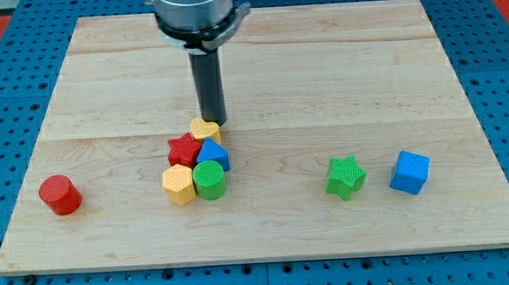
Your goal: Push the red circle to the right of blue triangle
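Note:
The red circle (60, 194) is a short red cylinder standing alone near the board's left edge, low in the view. The blue triangle (212, 154) sits in a tight cluster at the board's middle, touching a red star (183, 151), a yellow heart (204, 129), a yellow hexagon (179, 183) and a green circle (209, 180). My tip (214, 122) stands just above the cluster, next to the yellow heart's upper right side. It is far to the right of the red circle.
A green star (345, 175) and a blue cube (410, 171) sit at the lower right of the wooden board (320, 69). The board lies on a blue pegboard surface. The arm's dark head hangs over the board's top edge.

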{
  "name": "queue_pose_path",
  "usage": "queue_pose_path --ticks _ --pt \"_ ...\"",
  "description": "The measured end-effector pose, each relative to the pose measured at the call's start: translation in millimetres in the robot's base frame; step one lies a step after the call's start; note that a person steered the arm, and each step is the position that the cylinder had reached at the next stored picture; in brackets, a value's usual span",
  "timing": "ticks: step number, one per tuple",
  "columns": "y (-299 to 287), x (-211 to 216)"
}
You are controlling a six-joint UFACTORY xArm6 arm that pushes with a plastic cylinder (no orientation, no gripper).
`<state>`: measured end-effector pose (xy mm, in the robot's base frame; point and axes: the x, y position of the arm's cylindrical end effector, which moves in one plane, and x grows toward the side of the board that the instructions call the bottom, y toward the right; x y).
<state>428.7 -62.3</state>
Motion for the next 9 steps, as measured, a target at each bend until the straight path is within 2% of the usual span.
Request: queue_pose_path --ticks 1,2,3,4,6,7,8,9 --pt "-2.2 -3.3" --pt "-78.6 -33.3" --pt "-184.6 -2.4" --pt "-203.9 61.4" --pt "-158.6 111.9" --pt "-195.3 115.7" --pt "-207.2 144.8" --pt "-141.4 151.2"
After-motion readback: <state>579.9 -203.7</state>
